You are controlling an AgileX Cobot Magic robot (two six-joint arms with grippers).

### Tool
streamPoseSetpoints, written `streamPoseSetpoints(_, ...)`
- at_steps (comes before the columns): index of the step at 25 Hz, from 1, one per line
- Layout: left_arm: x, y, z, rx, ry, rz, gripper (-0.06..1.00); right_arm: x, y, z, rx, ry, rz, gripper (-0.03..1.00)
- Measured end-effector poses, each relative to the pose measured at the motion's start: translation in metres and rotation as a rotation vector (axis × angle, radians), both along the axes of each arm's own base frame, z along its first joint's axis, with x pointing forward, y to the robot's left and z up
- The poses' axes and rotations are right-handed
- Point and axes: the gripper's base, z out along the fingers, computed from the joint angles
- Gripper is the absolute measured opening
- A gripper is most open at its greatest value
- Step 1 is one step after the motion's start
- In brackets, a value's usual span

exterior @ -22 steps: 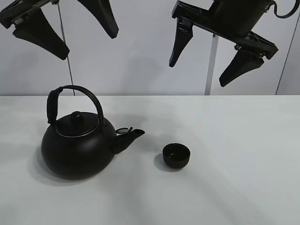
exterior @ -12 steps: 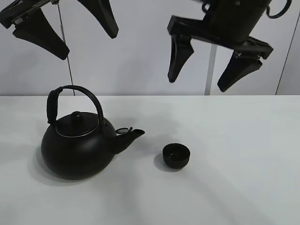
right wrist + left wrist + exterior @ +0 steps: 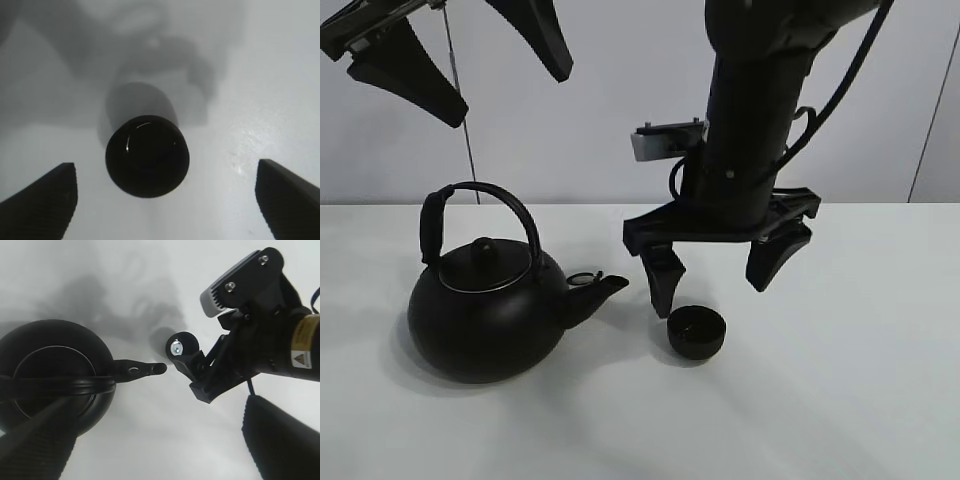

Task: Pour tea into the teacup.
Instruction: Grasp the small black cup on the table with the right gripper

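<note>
The teacup (image 3: 696, 332), a small round black handleless cup, stands on the white table just right of the kettle's spout. The big black kettle (image 3: 485, 310) with an arched handle stands at the left, its spout pointing at the cup. My right gripper (image 3: 715, 285) is open and hangs just above the cup, one finger on each side. In the right wrist view the cup (image 3: 147, 156) sits between the spread fingers (image 3: 42, 202). My left gripper (image 3: 505, 95) is open and empty, high above the kettle. The left wrist view shows the kettle (image 3: 50, 370) and the cup (image 3: 181, 346) below.
The white table (image 3: 840, 400) meets a pale back wall. A thin vertical pole (image 3: 468, 150) stands behind the kettle. The right arm's body (image 3: 270, 340) stands over the cup in the left wrist view.
My right arm has come down from high up to just above the teacup, its fingers now straddling it. The left gripper, kettle and cup have not moved.
</note>
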Motion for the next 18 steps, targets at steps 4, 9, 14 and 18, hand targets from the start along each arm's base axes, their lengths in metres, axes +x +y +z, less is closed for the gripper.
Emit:
streamPoseSetpoints(4, 0.000, 0.000, 0.000, 0.000, 0.000, 0.000, 0.64, 0.005, 0.002, -0.020, -0.018, 0.005, 0.023, 0.66)
streamPoseSetpoints(9, 0.000, 0.000, 0.000, 0.000, 0.000, 0.000, 0.64, 0.007, 0.004, -0.035, -0.028, 0.023, 0.042, 0.66)
streamPoseSetpoints(14, 0.000, 0.000, 0.000, 0.000, 0.000, 0.000, 0.64, 0.009, 0.006, -0.040, -0.018, 0.014, 0.086, 0.64)
streamPoseSetpoints(18, 0.000, 0.000, 0.000, 0.000, 0.000, 0.000, 0.64, 0.009, 0.007, -0.040, -0.018, 0.007, 0.122, 0.64)
